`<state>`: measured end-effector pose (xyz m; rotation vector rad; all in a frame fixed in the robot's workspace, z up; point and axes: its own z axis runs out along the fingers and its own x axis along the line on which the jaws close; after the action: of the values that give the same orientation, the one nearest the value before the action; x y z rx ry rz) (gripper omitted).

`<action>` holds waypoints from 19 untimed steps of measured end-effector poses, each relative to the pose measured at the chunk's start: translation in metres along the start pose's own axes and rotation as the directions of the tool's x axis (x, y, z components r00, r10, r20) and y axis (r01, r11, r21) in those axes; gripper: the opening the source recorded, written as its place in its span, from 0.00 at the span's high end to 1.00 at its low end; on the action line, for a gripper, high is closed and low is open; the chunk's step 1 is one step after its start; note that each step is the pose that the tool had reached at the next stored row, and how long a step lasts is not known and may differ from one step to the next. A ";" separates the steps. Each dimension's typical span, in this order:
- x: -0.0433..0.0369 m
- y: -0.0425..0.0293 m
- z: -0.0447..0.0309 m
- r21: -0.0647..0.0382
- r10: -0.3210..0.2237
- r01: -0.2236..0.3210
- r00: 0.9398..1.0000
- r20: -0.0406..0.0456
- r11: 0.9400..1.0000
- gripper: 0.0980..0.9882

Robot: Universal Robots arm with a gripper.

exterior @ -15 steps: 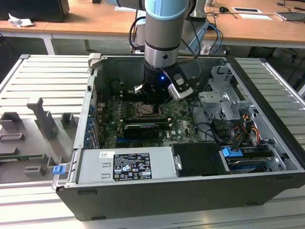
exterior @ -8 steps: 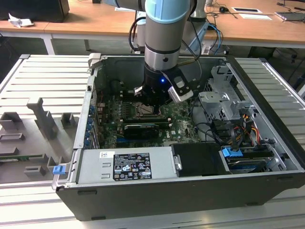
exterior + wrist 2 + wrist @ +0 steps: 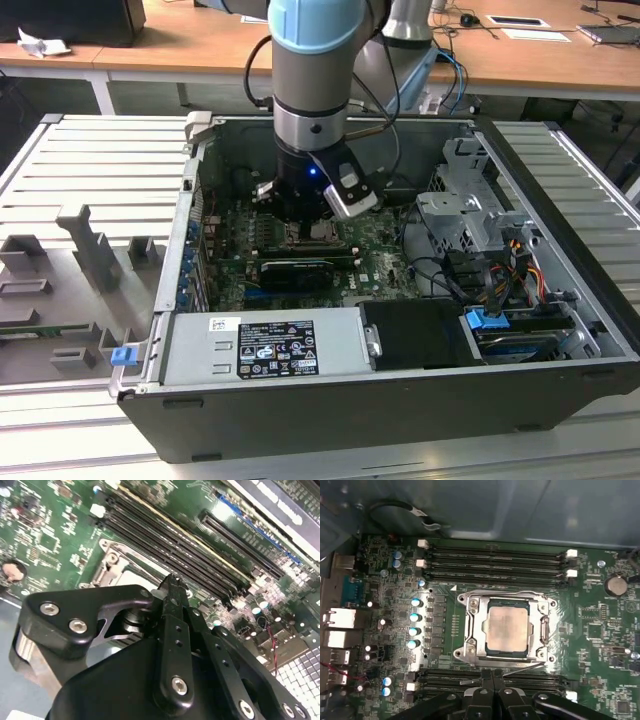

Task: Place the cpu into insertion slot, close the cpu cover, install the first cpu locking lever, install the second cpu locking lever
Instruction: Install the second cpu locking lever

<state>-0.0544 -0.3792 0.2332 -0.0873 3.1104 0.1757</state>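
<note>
**One chip seated, cover down over the socket**

In the first wrist view, four blue-topped capacitors (image 3: 413, 622) stand in a column; beside them sits one cpu (image 3: 507, 628) in the insertion slot (image 3: 489, 652), framed by the closed cpu cover (image 3: 474, 630). Two banks of memory slots (image 3: 495, 562) flank it. The gripper (image 3: 493, 682) hovers just beside the socket, fingers (image 3: 485, 680) pressed together, holding nothing. No print is legible.

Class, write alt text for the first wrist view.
The cpu sits in the insertion slot with the cpu cover closed over it, on a green motherboard. The shut claw hovers over memory slots beside it.
</note>
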 end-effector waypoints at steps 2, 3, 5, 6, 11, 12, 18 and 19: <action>0.0014 -0.0004 0.0037 0.000 0.000 0.000 1.000 0.000 1.000 0.99; 0.0022 -0.0007 0.0066 -0.001 -0.001 0.001 1.000 0.000 1.000 0.99; 0.0036 -0.0010 0.0100 -0.002 -0.002 0.002 1.000 0.000 1.000 0.99; 0.0042 -0.0010 0.0102 -0.003 -0.002 0.002 1.000 0.000 1.000 0.99; 0.0065 -0.0009 0.0103 -0.005 -0.002 0.002 1.000 0.000 1.000 0.99; 0.0073 -0.0009 0.0103 -0.005 -0.002 0.002 1.000 0.000 1.000 0.99; 0.0149 -0.0035 0.0101 -0.017 -0.001 0.001 1.000 0.001 1.000 0.99; 0.0160 -0.0045 0.0101 -0.022 -0.001 0.001 1.000 0.001 1.000 0.99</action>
<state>-0.0699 -0.3833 0.2222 -0.0896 3.1078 0.2091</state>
